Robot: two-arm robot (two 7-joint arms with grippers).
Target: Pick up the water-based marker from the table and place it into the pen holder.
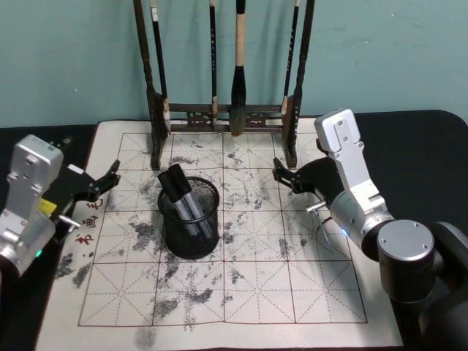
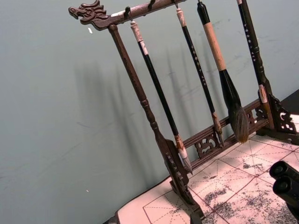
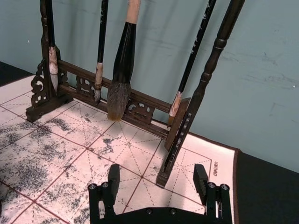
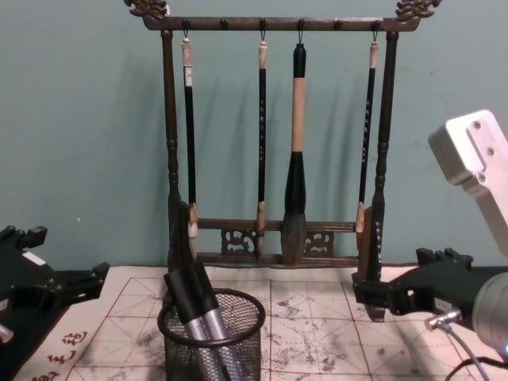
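I find markers point(image 1: 183, 199) standing tilted inside pen holder point(image 1: 189, 219); none on mat point(image 1: 292, 292); judge them light, stiff, smooth-barrelled, best pinched mid-barrel; left gripper point(image 1: 110, 178) empty, jaws apart; right gripper point(image 1: 281, 174) empty, jaws apart, near brush rack point(image 1: 219, 113).

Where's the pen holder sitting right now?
In the head view the pen holder stands on the ink-stained grid mat, left of centre, in front of the brush rack, with markers inside.

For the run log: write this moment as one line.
markers: in pen holder | left gripper: open, left of holder | right gripper: open, right of holder
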